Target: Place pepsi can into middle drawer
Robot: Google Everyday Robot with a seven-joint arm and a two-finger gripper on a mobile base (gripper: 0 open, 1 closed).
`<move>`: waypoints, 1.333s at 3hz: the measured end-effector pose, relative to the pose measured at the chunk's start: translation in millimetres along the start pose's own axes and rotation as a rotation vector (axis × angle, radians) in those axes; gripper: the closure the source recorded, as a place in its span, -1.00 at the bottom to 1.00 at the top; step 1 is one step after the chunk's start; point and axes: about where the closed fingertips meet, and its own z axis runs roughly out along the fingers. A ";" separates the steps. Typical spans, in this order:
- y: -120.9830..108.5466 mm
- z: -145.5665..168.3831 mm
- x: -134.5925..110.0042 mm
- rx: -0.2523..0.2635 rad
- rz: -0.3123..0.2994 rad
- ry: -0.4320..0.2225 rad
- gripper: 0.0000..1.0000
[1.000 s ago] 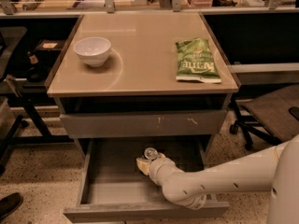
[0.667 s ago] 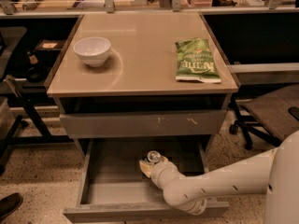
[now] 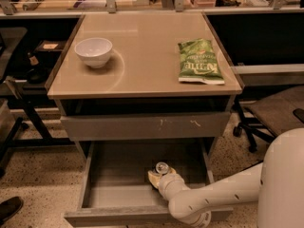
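Pale, rounded hand [image 3: 158, 176] sits low in the open middle drawer [image 3: 118, 194], right of centre, pinching the upright pepsi can [image 3: 162, 167]. Round silver top shows. Drawer floor flat, matte grey.

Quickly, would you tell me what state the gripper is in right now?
Gripper: inside the open middle drawer, at the pepsi can; closed.

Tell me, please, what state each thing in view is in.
middle drawer, pulled open.
pepsi can, inside that drawer, at the gripper's tip.
gripper, reaching into the middle drawer.
scuffed drawer front, shut.
white bowl, upright on the top.
green chip bag, lying flat.
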 end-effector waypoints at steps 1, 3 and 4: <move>-1.8 -1.3 3.9 0.004 0.003 0.005 1.00; -7.4 -3.9 16.1 0.011 0.022 0.021 1.00; -8.5 -5.8 19.4 0.012 0.026 0.025 1.00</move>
